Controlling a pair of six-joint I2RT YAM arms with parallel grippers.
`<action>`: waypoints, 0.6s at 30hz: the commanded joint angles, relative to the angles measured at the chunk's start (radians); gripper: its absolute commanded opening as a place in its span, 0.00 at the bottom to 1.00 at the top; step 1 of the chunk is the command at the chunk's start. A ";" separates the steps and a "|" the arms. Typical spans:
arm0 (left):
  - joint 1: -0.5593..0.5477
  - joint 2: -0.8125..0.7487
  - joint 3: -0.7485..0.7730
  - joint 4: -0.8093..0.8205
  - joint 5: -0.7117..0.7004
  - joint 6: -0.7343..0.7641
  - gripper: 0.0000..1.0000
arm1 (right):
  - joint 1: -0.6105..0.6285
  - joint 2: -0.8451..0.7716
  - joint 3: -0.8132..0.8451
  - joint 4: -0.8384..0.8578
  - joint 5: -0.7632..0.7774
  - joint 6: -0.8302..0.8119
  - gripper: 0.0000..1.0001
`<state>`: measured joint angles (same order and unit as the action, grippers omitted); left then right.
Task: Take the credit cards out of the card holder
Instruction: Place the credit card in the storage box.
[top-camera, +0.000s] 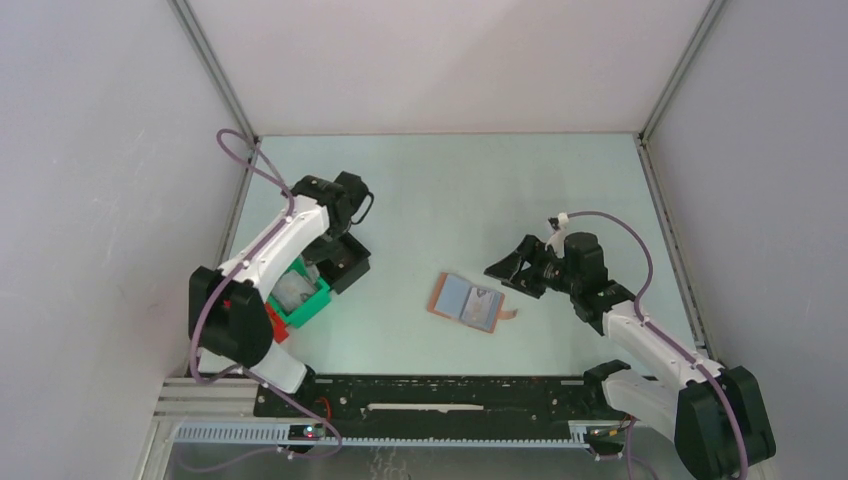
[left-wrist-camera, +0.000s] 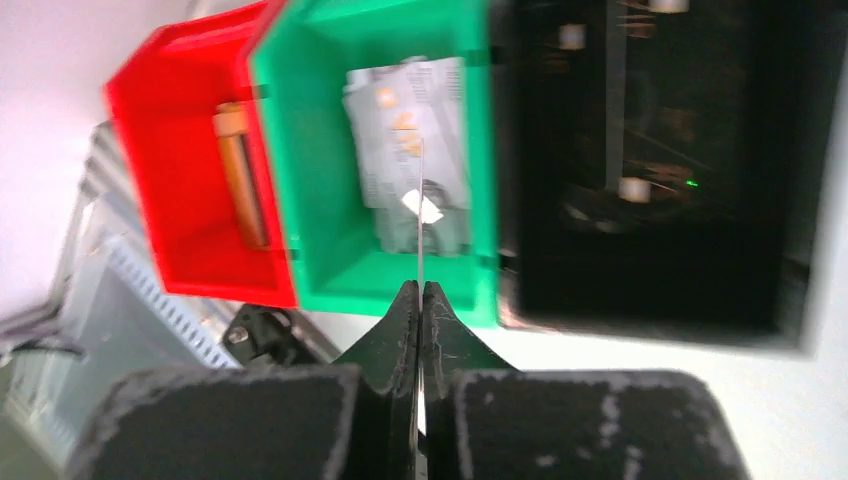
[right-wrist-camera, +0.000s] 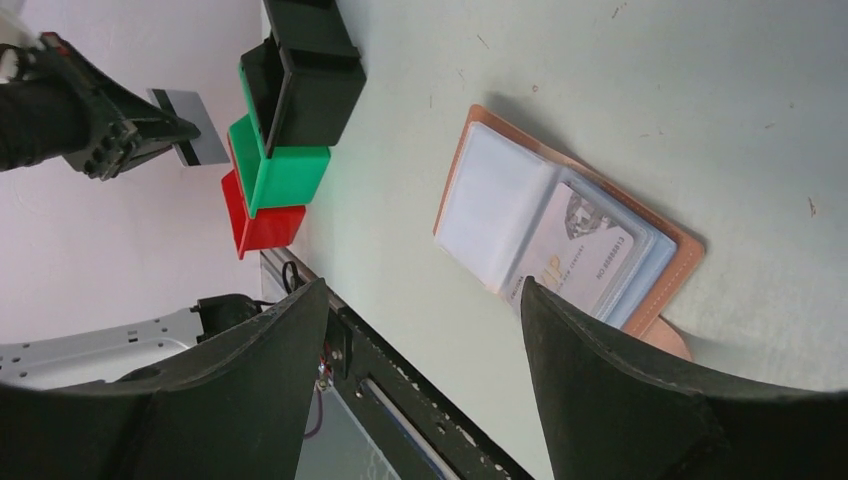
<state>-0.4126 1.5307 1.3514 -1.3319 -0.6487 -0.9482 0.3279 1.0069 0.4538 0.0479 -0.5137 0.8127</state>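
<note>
The tan card holder (top-camera: 468, 303) lies open on the table, its clear sleeves up (right-wrist-camera: 560, 230). One pale credit card (right-wrist-camera: 580, 262) shows in its right-hand sleeve. My right gripper (right-wrist-camera: 422, 290) hangs open and holds nothing, just right of the holder (top-camera: 512, 270). My left gripper (left-wrist-camera: 421, 288) is shut on a thin credit card (left-wrist-camera: 421, 200), seen edge-on above the green bin (left-wrist-camera: 330, 250). In the right wrist view that held card (right-wrist-camera: 190, 128) looks grey and white. More pale cards (left-wrist-camera: 410, 140) lie flat in the green bin.
Three bins stand in a row at the left: red (top-camera: 275, 325), green (top-camera: 305, 305) and black (top-camera: 345, 262). The red bin (left-wrist-camera: 190, 230) holds a brownish tube (left-wrist-camera: 240, 175). A black rail (top-camera: 440, 395) runs along the near edge. White walls enclose the table.
</note>
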 joint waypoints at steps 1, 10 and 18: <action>0.075 0.025 -0.062 -0.120 -0.152 -0.112 0.00 | -0.004 -0.024 0.023 -0.022 0.005 -0.024 0.79; 0.115 0.197 -0.053 -0.119 -0.219 -0.116 0.00 | -0.004 0.019 0.028 -0.012 -0.028 -0.017 0.79; 0.154 0.326 -0.088 -0.112 -0.213 -0.152 0.00 | -0.003 0.073 0.085 -0.037 -0.049 -0.042 0.78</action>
<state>-0.2802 1.8305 1.2861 -1.4322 -0.8124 -1.0451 0.3279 1.0653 0.4702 0.0097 -0.5407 0.8028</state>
